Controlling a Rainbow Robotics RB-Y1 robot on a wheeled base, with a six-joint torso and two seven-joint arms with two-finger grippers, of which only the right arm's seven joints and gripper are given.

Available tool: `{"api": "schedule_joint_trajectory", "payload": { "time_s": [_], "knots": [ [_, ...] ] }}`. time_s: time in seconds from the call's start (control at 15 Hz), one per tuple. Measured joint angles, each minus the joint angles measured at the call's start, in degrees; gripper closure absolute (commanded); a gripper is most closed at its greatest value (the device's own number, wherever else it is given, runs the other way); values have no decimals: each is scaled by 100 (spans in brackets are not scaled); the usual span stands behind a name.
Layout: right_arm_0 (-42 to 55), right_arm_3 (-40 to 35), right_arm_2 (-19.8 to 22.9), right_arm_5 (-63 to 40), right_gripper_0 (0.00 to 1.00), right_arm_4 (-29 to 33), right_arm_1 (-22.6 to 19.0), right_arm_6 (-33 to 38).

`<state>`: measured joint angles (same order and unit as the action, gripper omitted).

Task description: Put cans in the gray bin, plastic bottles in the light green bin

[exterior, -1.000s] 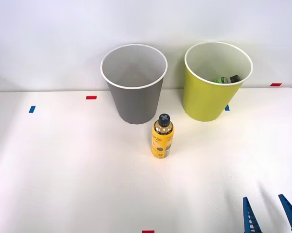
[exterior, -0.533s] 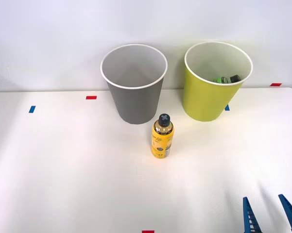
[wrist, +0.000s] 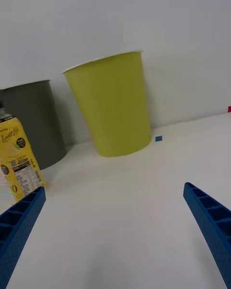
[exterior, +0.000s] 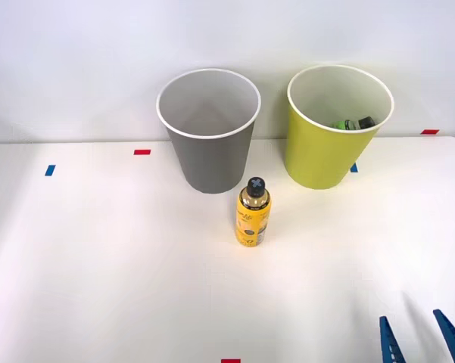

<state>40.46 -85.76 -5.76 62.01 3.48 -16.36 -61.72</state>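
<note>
White table (exterior: 98,265) unchanged; right pincer (exterior: 422,340) has slipped slightly lower.

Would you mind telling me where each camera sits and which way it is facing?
Front view: above the arms, looking forward and down at the white table; the open right gripper shows at the near right edge.
Right wrist view: low on the right arm, facing the light green bin; its blue fingers show.
Shared: yellow-label bottle, gray bin, light green bin.
</note>
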Motion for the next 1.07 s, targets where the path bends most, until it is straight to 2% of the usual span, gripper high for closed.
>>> {"api": "schedule_joint_trajectory", "payload": {
  "time_s": [0.13,0.2,0.47,0.67,0.8,1.07],
  "knots": [
    [-157,-29,-278,56,0,-229,-306,-740],
    [-279,-39,-554,67,0,-422,-514,-1108],
    [-1074,-66,-1898,78,0,-1416,-1335,-2254],
    [-1862,-70,-2785,-31,0,-2288,-1710,-2895],
    [-2349,-70,-3047,-383,0,-2551,-1772,-3250],
    [-3086,-66,-3298,-1121,0,-2738,-1731,-3314]
  ]
}}
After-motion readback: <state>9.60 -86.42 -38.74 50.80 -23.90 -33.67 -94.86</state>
